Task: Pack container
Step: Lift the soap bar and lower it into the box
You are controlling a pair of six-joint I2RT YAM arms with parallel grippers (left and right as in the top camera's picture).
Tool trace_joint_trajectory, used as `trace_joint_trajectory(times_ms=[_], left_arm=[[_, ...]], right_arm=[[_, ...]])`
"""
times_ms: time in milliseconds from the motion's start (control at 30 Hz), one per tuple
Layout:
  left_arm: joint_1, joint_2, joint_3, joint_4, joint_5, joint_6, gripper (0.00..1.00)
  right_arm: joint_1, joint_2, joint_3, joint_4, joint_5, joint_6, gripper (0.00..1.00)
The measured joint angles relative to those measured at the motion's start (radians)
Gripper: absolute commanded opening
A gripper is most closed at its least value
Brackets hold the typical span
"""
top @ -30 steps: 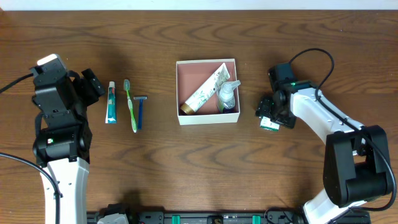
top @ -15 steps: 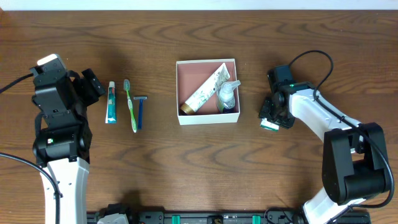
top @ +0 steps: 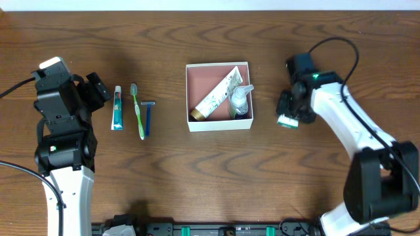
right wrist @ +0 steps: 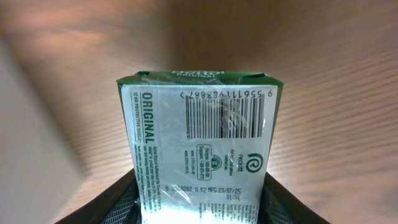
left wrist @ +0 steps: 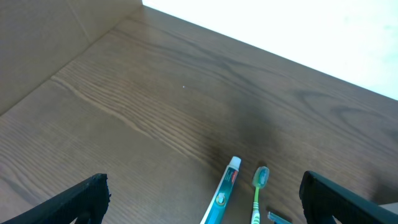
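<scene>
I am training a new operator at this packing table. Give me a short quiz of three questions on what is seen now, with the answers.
1. True or false: the left tool is open and holds nothing.
2. What does the right tool grip? A) a blue razor B) a green-and-white cardboard carton C) a green toothbrush
3. How many items lie inside the shallow square white-walled container?

Key: 1 true. 2 B. 3 two: a cream tube and a clear pump bottle.
</scene>
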Motion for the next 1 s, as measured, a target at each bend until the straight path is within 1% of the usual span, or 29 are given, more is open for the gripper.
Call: trace_joint_trajectory(times_ms=[167,333,467,567,767,1000], left_arm=[[0.000,0.000,0.000,0.000,0.000,0.000,0.98],[0.000,0.000,0.000,0.000,0.000,0.000,0.98],[0.000,0.000,0.000,0.000,0.000,0.000,0.98],[0.000,0.000,0.000,0.000,0.000,0.000,0.98],[0.000,0.000,0.000,0.000,0.000,0.000,0.98],[0.000,0.000,0.000,0.000,0.000,0.000,0.98]], right_arm=[[0.053,-0.080,0.160,-0.095,0.008,-0.015,0.38],[0.157,-0.102,0.282,-0.108,0.015,-0.075,0.38],[0.274,-0.102,0.330,-0.047,0.016,-0.129,0.40],[0.343,-0.102,0.335,0.014,0.015,-0.149,0.39],[0.409,-0.083,0.337,0.124,0.017,-0.158,0.40],[0.457,0.081,0.345,0.264,0.016,-0.132,0.42]])
